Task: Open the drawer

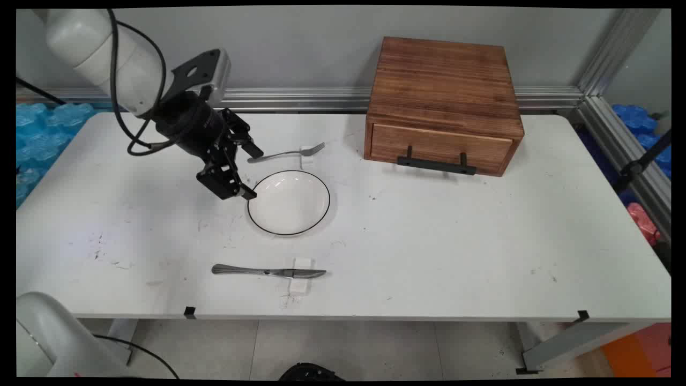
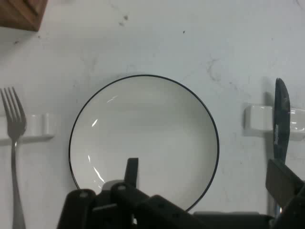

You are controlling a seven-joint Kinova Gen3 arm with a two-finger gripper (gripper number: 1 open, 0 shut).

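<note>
- Nearest the camera, a steel knife lay flat along the table's front edge, its blade resting across a small white block.
- Behind it sat a round white plate with a thin black rim, glossy and bare.
- At the plate's left rim hovered the black gripper, jaws spread wide and holding nothing.
- Beyond the plate, a fork rested on a second white rest.
- To the right stood a wooden drawer box, its drawer closed, black handle facing forward.
</note>
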